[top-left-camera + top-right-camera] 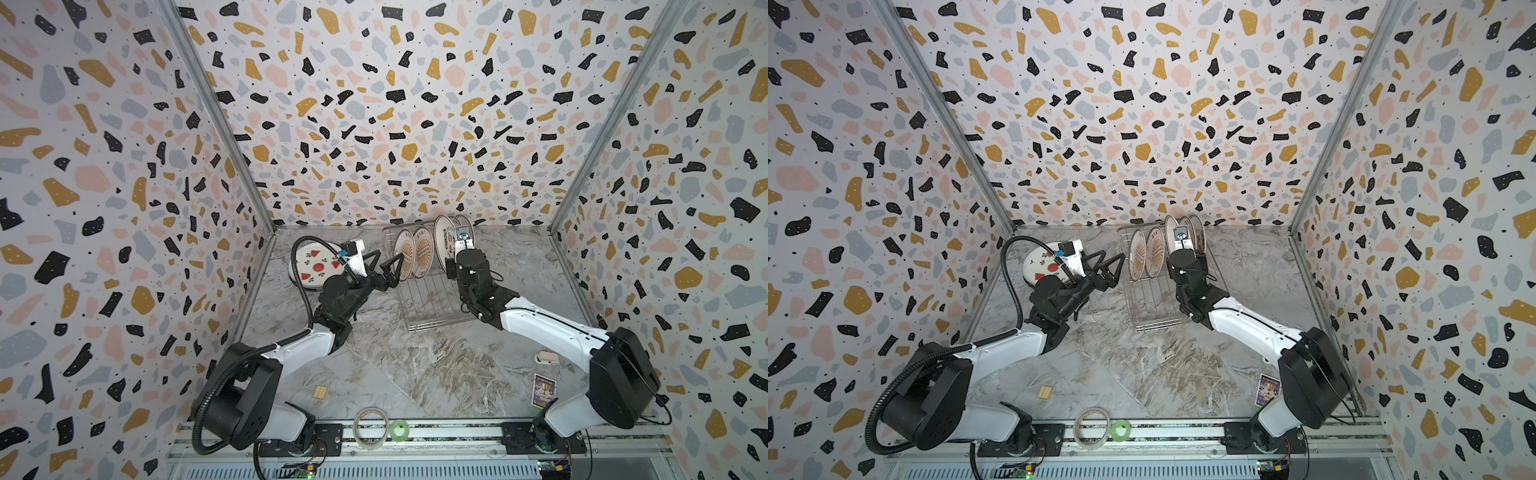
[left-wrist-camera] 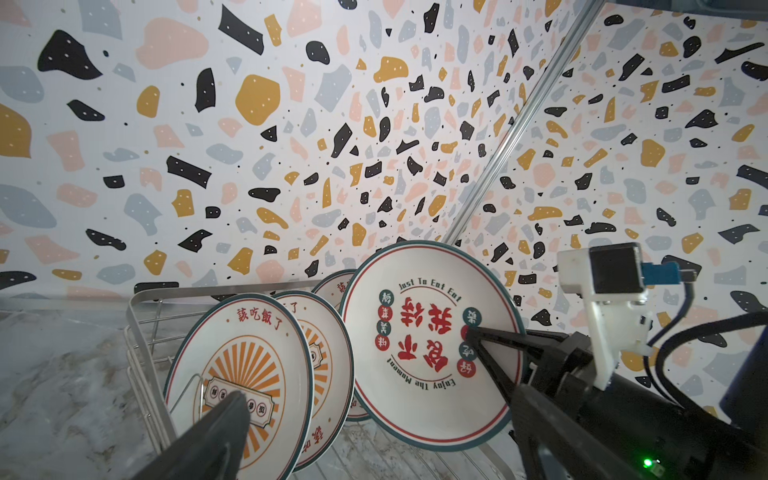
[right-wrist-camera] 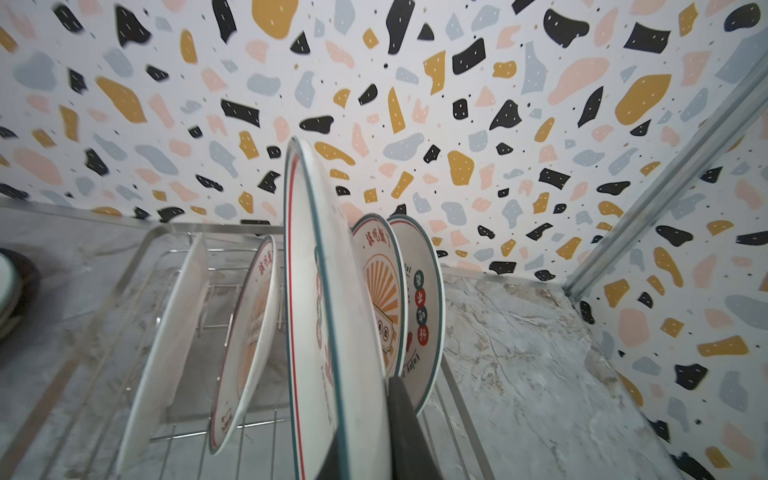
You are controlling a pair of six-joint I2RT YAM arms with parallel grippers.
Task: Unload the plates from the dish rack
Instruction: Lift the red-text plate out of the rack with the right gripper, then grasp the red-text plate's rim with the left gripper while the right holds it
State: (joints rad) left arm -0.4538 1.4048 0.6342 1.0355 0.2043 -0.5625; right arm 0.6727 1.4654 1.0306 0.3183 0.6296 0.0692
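Right wrist view shows us a red-character plate (image 3: pixel 324 316) edge-on, the right jaws clamped on its rim. It is already lifted above its neighbours in the dish rack (image 3: pixel 216 227). We judge the lift-out is in hand; next it wants to keep rising straight, clear of the sunburst plates (image 1: pixel 423 253) on one side and two further plates (image 3: pixel 424 291) on the other. The left jaws hang wide apart beside the rack — between it and the watermelon plate (image 1: pixel 318 266) lying on the worktop (image 1: pixel 415 374).
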